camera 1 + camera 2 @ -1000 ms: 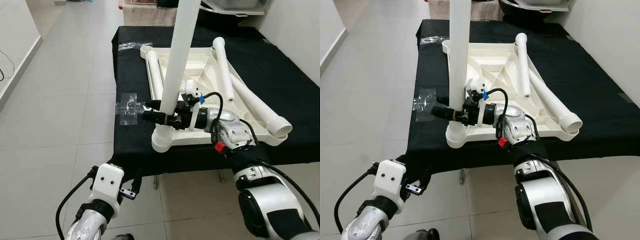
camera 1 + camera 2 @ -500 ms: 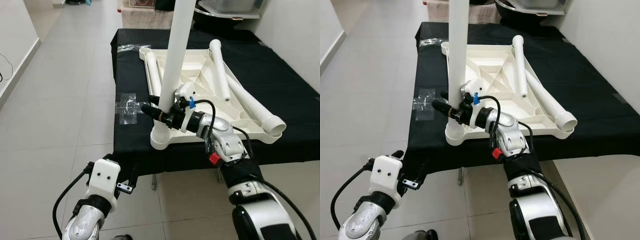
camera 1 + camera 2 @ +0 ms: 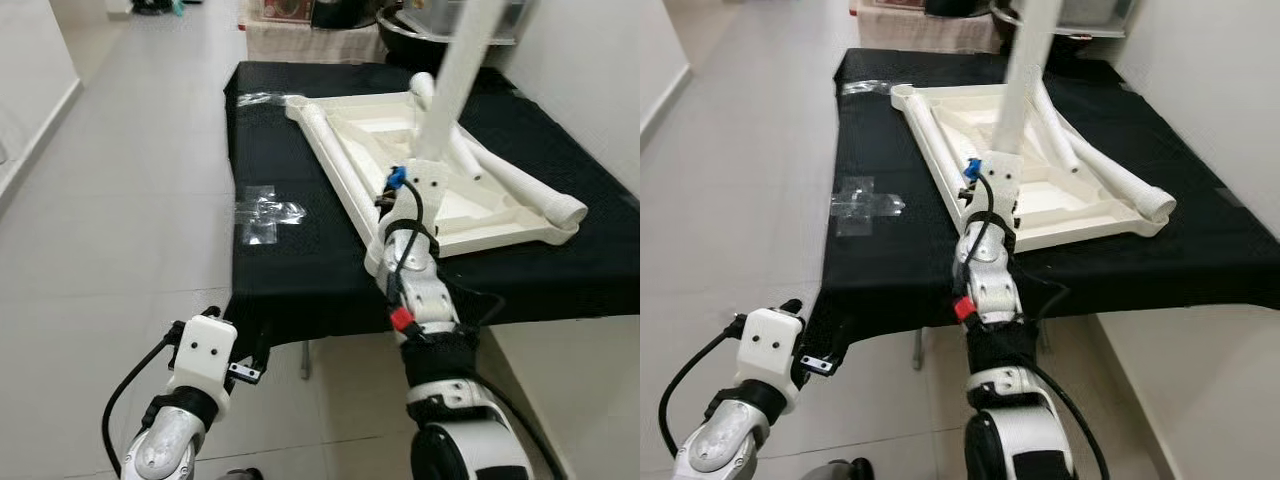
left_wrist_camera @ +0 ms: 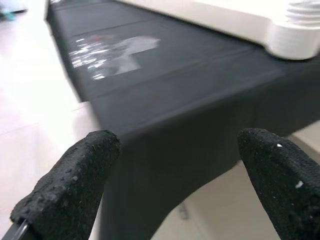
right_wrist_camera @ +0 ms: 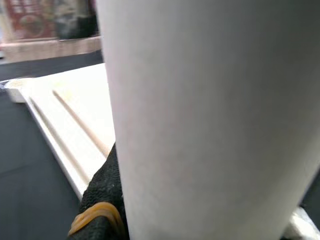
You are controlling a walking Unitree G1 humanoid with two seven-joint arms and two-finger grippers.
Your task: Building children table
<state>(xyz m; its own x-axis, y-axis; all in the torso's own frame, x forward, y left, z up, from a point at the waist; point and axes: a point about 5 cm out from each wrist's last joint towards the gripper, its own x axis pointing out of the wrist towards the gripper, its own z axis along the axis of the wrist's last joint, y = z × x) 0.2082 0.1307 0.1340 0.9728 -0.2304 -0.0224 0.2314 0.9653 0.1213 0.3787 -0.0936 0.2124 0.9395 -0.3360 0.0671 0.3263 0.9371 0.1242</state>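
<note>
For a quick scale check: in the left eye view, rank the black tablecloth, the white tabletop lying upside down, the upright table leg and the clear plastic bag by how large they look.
Largest to smallest:
1. Black tablecloth
2. White tabletop
3. Upright table leg, gripped by the right end effector; its top is cut off, so this rank is unsure
4. Clear plastic bag

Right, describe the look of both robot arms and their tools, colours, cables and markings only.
The right arm is silver metal with black joints, a red tab near the wrist, a blue clip and a looping black cable. Its tool has black textured fingers with a yellow band. The left arm is silver too, topped by a white boxy wrist housing and a black cable. The left tool's fingers are black, rough and rounded.
</note>
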